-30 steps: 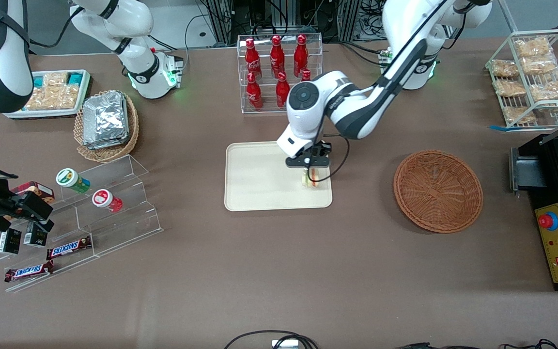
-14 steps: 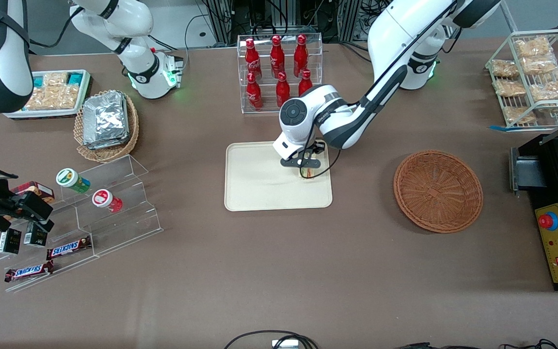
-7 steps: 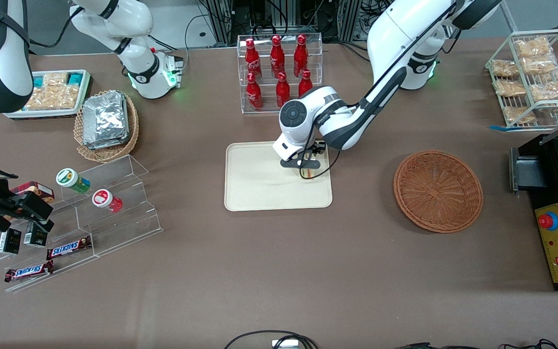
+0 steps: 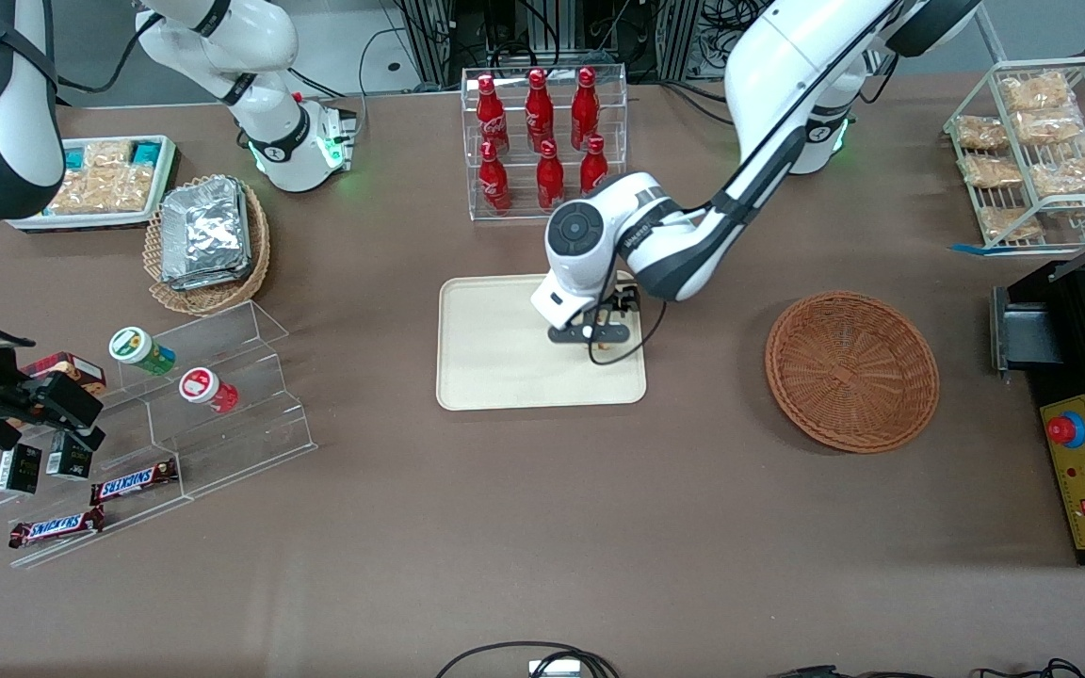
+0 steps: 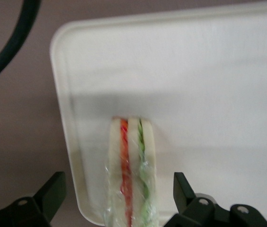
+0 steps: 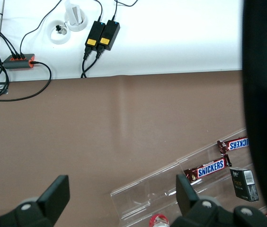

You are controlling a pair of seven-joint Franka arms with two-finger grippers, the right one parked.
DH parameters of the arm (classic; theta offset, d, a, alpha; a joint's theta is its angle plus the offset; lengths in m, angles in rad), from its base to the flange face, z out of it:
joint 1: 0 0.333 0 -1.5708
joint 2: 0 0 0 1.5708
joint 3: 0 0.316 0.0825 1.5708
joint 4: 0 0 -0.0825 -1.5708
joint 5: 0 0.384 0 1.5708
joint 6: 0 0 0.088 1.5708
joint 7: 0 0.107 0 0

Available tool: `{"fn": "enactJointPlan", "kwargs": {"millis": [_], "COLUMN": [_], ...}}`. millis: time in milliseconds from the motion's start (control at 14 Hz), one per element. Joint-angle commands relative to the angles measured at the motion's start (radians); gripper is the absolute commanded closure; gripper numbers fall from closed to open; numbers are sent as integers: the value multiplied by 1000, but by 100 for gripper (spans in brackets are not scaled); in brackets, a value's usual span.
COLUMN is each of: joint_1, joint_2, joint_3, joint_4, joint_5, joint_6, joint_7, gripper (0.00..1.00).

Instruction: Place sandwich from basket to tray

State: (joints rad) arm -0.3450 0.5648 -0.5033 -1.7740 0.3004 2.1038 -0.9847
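— Where is the hand [image 4: 596,341], and how does it stand?

— It hangs low over the tray [image 4: 495,372], close to the tray's edge that faces the basket [image 4: 851,371]. Its fingers [image 5: 52,191] are spread wide, one on each side of the sandwich [image 5: 132,172], with a clear gap on both sides, so nothing is gripped.

— And the sandwich itself?

— It rests on the tray, standing on edge, just inside the rim by a rounded corner. In the wrist view its orange and green filling stripes run between white bread under clear wrap. From the front the hand covers most of it.

— What about the basket?

— The reddish-brown wicker basket sits on the desk [image 4: 542,527] well apart from the tray, toward the working arm's end, with nothing in it.

— Anything else nearby?

— A clear rack of red bottles [image 4: 542,141] stands farther from the front camera than the tray. A lighter wicker basket of foil packets [image 4: 206,235] lies toward the parked arm's end.
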Motion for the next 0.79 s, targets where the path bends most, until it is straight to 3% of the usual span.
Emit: {"fn": "enactJointPlan", "kwargs": {"millis": [0,714], "joint_1": [62,377], "joint_2": [-9,-149], "joint_3": [5,3], "joint_4": [96,146], "joint_5": [9,17], "joint_6": [-77,-214], "joint_7": [-69,-49], "gripper": [0,0]}}
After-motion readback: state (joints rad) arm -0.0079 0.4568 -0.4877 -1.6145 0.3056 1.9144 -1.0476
